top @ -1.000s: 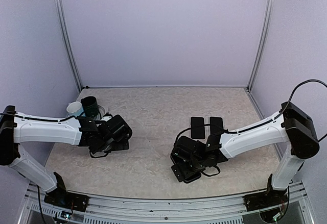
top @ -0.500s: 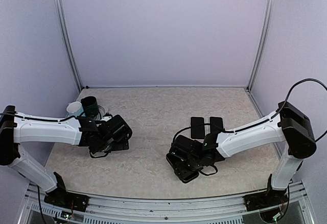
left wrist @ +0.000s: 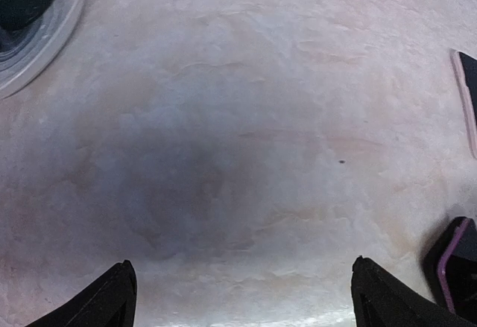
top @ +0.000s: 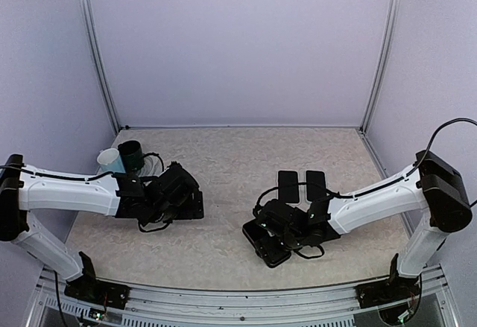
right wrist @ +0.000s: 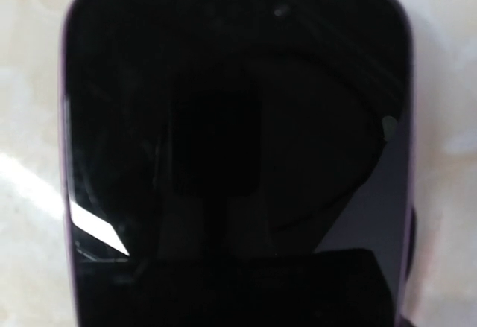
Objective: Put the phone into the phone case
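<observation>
Phone (right wrist: pixel 238 156): black glossy screen with a purple rim, filling the right wrist view. It lay face up on the table (top: pixel 223 156) near the front edge, right of middle. Could not tell if the rim was the phone's own frame or a case.

Right gripper (top: pixel 270 236) sat directly over the phone. Its fingers did not show clearly in any view, so could not tell how wide they stood or whether they had hold of the phone.

Left gripper (left wrist: pixel 246 297) was spread wide with nothing between the fingers, low over bare table left of middle.

Two dark flat slabs (top: pixel 288 185) (top: pixel 315 184) lay side by side just behind the right gripper. One probably the phone case, could not tell which. Cups (top: pixel 130 156) stood by the left edge.

Risks, as judgement:
- The phone is thin, flat and slick, so a pinch on its edges could slip or tip it on lifting.
- Bad alignment over the case would leave a corner unseated.
- If both grippers came near the phone, the fingers could clash.
- The right forearm passed close to the slabs and could shove them.

Versus a second earlier:
- The left gripper had moved in from the left edge toward the table's middle.
- The right forearm sat a bit lower, gripper at nearly the same spot.
- Slabs and cups unmoved.
</observation>
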You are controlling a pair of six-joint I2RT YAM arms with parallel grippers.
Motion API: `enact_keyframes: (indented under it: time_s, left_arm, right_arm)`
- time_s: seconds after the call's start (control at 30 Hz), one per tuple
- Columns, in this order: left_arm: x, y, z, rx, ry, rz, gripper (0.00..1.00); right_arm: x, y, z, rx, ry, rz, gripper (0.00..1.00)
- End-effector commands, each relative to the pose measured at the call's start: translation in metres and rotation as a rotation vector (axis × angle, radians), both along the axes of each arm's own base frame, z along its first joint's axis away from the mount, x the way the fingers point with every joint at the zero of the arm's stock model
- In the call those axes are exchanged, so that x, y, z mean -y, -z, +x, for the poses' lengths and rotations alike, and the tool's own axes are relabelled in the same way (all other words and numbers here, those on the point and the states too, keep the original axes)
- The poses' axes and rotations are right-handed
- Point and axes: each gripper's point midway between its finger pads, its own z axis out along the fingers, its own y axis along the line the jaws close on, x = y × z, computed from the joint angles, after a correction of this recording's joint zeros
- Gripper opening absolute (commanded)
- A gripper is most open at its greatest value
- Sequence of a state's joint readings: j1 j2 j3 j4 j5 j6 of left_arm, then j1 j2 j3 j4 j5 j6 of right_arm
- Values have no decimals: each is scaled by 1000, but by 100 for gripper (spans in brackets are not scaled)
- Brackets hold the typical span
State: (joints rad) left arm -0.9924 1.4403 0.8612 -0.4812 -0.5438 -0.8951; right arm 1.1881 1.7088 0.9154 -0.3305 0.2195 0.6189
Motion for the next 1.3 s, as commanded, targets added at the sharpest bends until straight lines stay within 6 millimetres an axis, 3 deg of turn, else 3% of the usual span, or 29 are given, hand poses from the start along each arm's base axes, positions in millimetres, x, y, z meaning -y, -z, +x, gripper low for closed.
enact_keyframes:
  time_s: [0.0,0.17,0.23,0.47,0.6,0.77,0.97,1.27]
  left_arm:
    - [82,-37,9,102,225,-276,98]
    - [135,-57,2,151,407,-548,99]
    - [149,-55,3,139,441,-590,99]
    - [183,4,6,-54,484,-647,97]
    - [200,19,0,-106,532,-683,82]
    - [209,22,-6,-113,574,-716,59]
    - [218,32,-19,-177,629,-758,54]
    - [221,33,-12,-148,638,-756,7]
  right_arm:
    - [-16,-27,15,106,-18,127,41]
    - [-22,-42,24,196,-50,195,40]
    - [-24,-45,26,220,-59,211,40]
    - [-18,-53,34,286,-52,246,40]
    - [-16,-56,36,302,-56,268,40]
    - [-16,-53,41,305,-60,275,40]
    - [-12,-52,50,315,-40,282,40]
    - [-15,-47,47,296,-74,301,42]
